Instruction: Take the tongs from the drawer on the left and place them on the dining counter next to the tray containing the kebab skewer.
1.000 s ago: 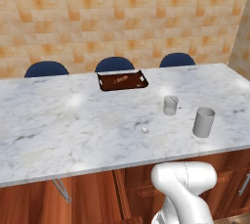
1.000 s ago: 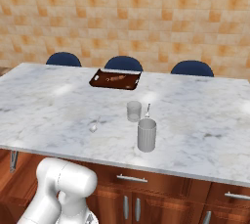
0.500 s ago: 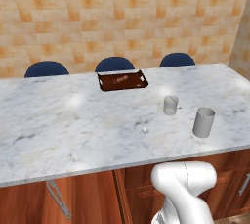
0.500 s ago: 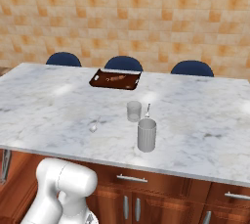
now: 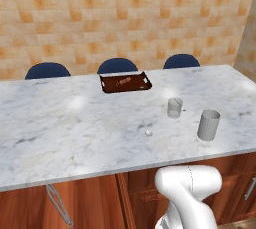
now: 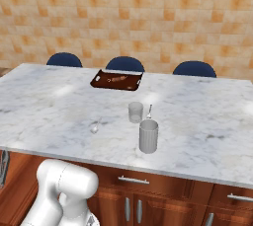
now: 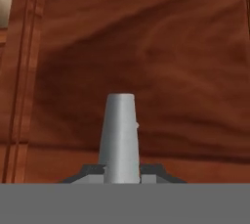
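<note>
Tongs [image 5: 59, 207] | below counter edge | pincer [image 7: 120, 137] faces wood; opening unclear, cannot tell

Three stools [image 5: 117, 65], two cups [image 5: 208, 124] (one tray [image 5: 125, 82]).

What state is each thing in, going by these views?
tray: flat on the dining counter, kebab skewer lying inside.
clear cup: upright, looks empty.
grey cup: upright.
small silvery utensil: lying flat on the counter.
gripper: facing a wood front; open or shut unclear.
</note>
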Robot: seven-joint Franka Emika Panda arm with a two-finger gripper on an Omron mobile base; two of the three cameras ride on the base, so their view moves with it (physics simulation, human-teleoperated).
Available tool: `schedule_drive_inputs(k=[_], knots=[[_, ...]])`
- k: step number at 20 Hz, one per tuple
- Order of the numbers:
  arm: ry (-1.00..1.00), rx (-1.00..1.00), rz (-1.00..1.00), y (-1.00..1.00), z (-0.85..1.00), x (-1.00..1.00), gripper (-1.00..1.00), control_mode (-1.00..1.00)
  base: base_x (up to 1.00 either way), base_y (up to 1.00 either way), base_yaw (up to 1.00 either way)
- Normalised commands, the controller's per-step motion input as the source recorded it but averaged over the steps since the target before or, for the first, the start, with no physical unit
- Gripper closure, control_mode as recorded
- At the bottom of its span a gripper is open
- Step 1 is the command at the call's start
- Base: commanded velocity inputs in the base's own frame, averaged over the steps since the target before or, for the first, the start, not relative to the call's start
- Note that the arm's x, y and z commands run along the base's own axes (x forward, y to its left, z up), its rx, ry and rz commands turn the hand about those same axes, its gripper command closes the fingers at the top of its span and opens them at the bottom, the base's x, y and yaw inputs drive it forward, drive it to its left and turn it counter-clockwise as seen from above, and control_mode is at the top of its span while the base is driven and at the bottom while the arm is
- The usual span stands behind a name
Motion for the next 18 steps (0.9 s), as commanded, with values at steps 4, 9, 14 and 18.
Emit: schedule_drive_inputs(k=[4,9,14,18], knots=[[-0.01,0.00,0.00,0.00,0.00,-0.25,-1.00,-1.00,0.00,0.00,0.00],[-0.04,0.08,0.00,-0.11,0.07,-0.86,-1.00,-1.00,0.00,0.00,0.00],[-0.04,0.10,0.00,-0.21,0.24,-0.91,-1.00,-1.00,0.00,0.00,0.00],[-0.08,0.09,-0.01,-0.29,0.53,-0.59,-1.00,-1.00,0.00,0.00,0.00]])
